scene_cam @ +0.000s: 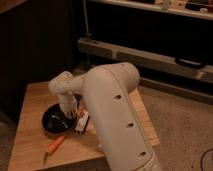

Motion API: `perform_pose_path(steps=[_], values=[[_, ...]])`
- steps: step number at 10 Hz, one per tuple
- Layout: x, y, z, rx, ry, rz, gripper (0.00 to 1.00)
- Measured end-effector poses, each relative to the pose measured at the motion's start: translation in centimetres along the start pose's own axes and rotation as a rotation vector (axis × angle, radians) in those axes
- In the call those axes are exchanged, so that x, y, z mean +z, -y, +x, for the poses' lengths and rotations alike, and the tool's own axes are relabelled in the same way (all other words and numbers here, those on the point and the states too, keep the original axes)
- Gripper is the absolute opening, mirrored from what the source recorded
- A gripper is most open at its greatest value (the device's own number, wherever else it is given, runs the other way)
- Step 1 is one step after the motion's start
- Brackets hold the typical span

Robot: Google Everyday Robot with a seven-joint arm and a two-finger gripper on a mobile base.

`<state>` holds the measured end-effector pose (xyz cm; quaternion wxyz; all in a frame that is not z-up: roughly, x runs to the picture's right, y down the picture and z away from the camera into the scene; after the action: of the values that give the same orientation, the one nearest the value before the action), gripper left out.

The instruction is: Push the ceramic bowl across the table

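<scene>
The wooden surface [30,145] starts on the left, and I can see its long light strips. The ceramic bowl [51,121] sits on the left half of it, closer to the front than the back. It is black, round and shiny.

Just in front of the bowl lies a thin orange thing [56,144] with a dark tip. It points toward the front left corner. I cannot tell if it touches the bowl.

My end effector [71,114] is down low at the right side of the bowl, right over its rim. It looks like it touches the bowl there. I cannot tell if my end effector is wide or narrow, because my wrist hides it.

Just to the right of the bowl is a small flat thing [83,121] with dark and light parts. I cannot tell what it is.

Next comes my big white arm [112,110]. It fills the middle and covers much of the right half of the surface.

Farther right is a speckled floor [180,125]. Behind it runs a long gray rail [150,57] in front of a dark wall.
</scene>
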<state>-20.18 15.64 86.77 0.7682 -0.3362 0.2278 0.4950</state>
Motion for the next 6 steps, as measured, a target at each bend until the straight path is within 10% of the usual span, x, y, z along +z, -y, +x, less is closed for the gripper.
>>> perform_pose_path(steps=[6], values=[[-0.1, 3.2, 0.6, 0.102, -0.003, 0.013, 0.00]])
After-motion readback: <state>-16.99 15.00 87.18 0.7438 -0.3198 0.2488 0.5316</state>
